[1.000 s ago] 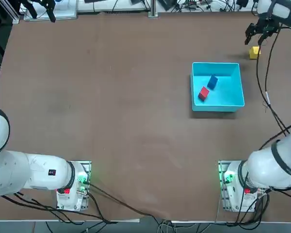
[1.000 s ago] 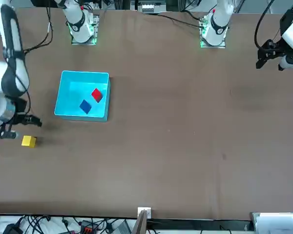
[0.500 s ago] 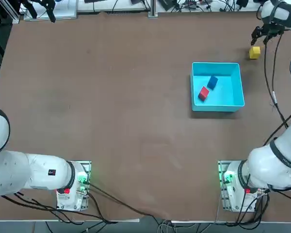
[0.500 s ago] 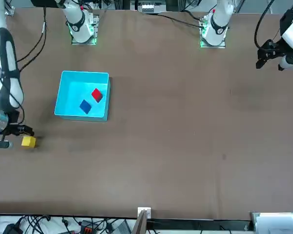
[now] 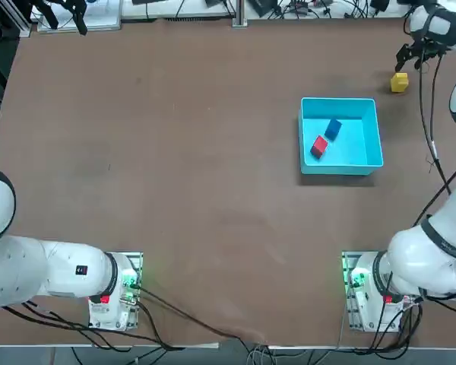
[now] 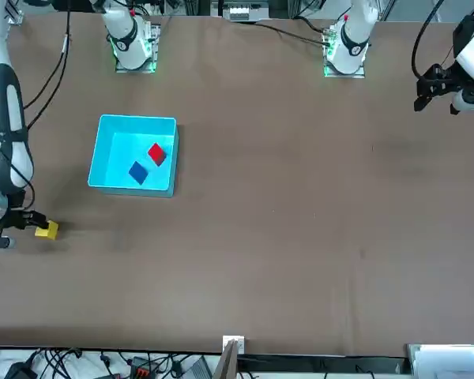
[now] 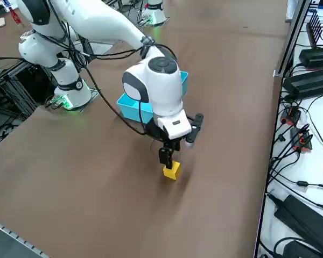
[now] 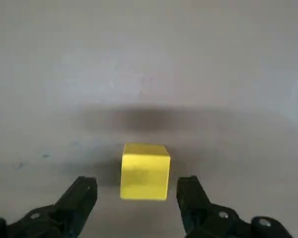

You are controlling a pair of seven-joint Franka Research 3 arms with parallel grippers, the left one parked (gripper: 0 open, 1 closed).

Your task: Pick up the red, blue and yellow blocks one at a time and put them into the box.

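Yellow block [image 8: 144, 171] near the worktop's far right corner, between the right gripper's [image 8: 138, 193] spread jaws. Red and blue blocks already boxed. Next: lower, pinch.

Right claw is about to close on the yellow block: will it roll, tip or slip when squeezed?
The yellow block looks like a flat-faced cube sitting square on the table, so it probably won't roll or tip. The right claw stands open with a finger either side of flat faces, so a grip should hold. It seems rigid and light.
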